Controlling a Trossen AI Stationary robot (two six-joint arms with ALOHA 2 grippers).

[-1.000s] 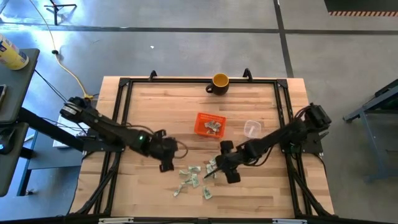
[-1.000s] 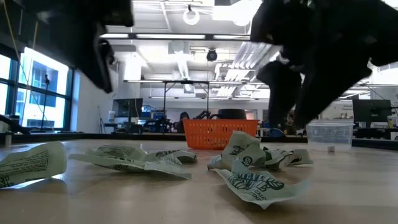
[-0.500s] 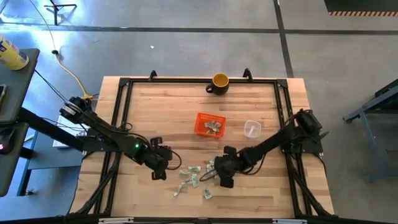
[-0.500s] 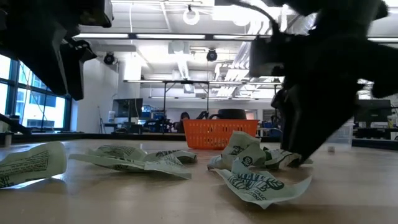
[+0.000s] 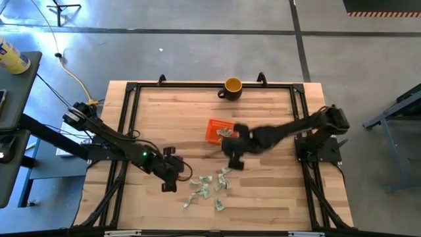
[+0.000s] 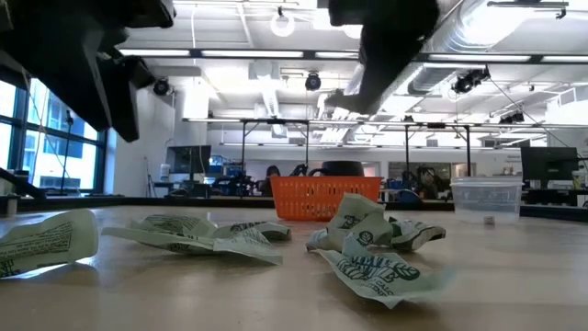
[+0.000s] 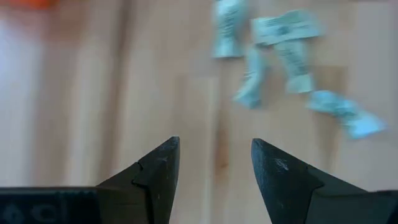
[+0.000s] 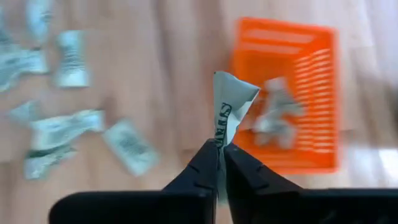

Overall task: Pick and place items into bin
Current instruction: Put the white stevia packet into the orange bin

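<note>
The right arm's fingers pinch a wrapper beside the orange basket, probably above the bench. The left arm's fingers hang open beside the loose wrappers.

From my station I see a grey concrete floor around the wooden table. Beyond the table, tall windows let in daylight, ceiling lamps glow overhead, and a monitor stands at the far side.
</note>
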